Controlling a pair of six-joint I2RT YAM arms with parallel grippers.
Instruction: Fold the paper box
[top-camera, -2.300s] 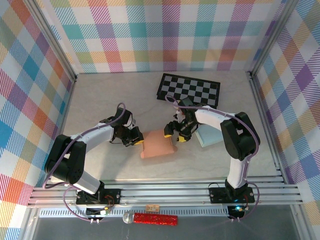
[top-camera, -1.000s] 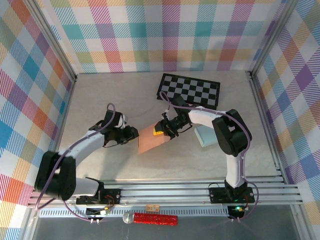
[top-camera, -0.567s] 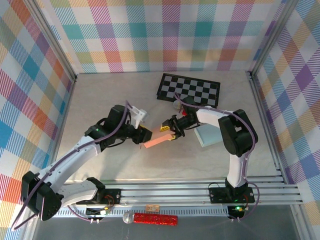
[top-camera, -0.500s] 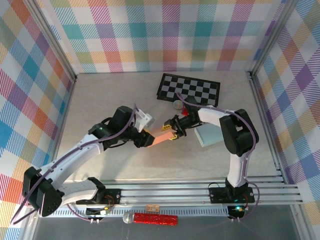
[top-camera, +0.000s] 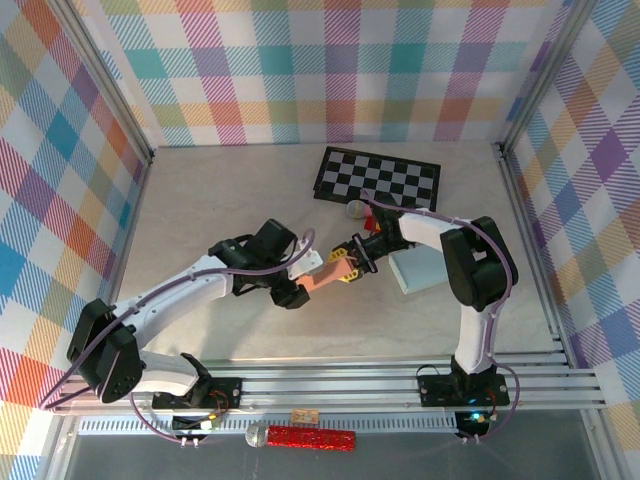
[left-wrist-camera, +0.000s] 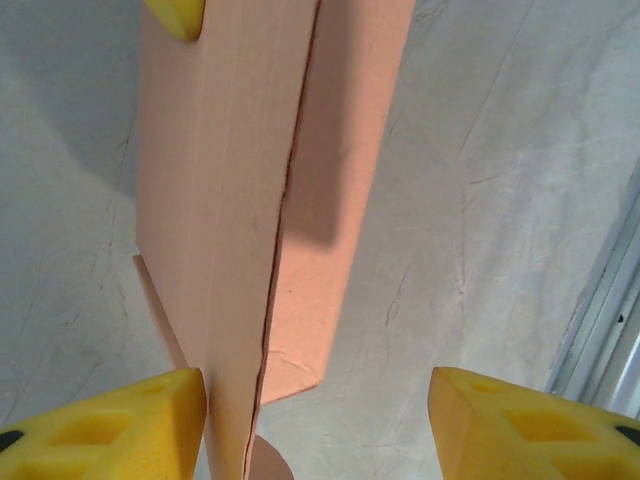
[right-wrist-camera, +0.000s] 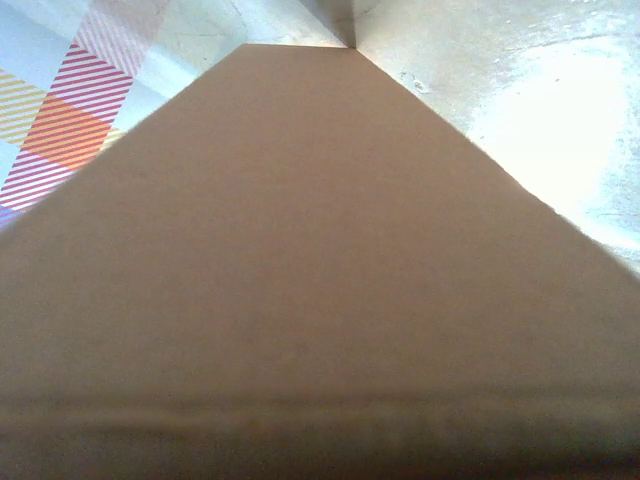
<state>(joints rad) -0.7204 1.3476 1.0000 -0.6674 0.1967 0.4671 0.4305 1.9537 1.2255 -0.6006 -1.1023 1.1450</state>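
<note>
Status: paper box (top-camera: 322, 278) is up on edge, just desk-side of the checkerboard (top-camera: 377, 180). right fingers (top-camera: 345, 270) clamp its end; left fingers (left-wrist-camera: 100, 425) are spread, released. Looks barely formed, flaps untucked, so most of the folding is left.

Salmon-pink paper box (top-camera: 322, 278); black-white checked board (top-camera: 377, 180) (walls (top-camera: 330, 60): pastel plaid).

No words, numbers or signs to read. Paper box (top-camera: 322, 279) in right gripper (top-camera: 348, 267): plain pink, no print. Checkered board (top-camera: 376, 180) past right gripper: just squares. Small tag (top-camera: 305, 415) by arm bases: too tiny to read
</note>
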